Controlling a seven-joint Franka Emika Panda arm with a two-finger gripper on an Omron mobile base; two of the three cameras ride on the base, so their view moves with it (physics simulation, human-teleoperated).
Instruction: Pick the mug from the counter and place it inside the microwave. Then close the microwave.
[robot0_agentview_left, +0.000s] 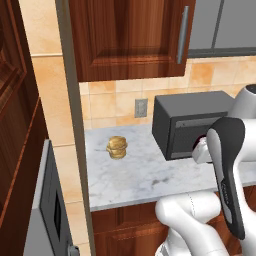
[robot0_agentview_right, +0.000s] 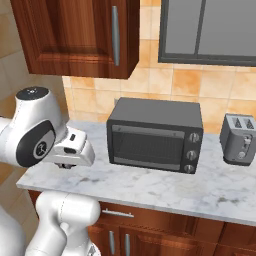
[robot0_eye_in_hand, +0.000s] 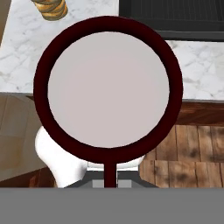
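The squat, round dark maroon mug (robot0_eye_in_hand: 108, 87) with its pale whitish inside hangs mouth-up straight ahead of the two-finger gripper (robot0_eye_in_hand: 109, 177), lifted clear of the white-grey marbled stone counter (robot0_agentview_left: 150, 175). It is probably carried this way so that it stays level on its way to the microwave. Under the mug, beyond the fingers, lie the counter edge and a wooden floor, so it appears to be held out in front of the counter rather than over it. The fingers themselves are hard to make out beneath the rim. They are drawn close together, seemingly pinching the handle at the near side, where a thin maroon strip runs down toward them. Ahead and to one side of the fingers sits a golden-brown bun-like lump (robot0_agentview_left: 117, 147), and ahead on the other side a black boxy appliance (robot0_agentview_right: 155, 135) with its door shut.
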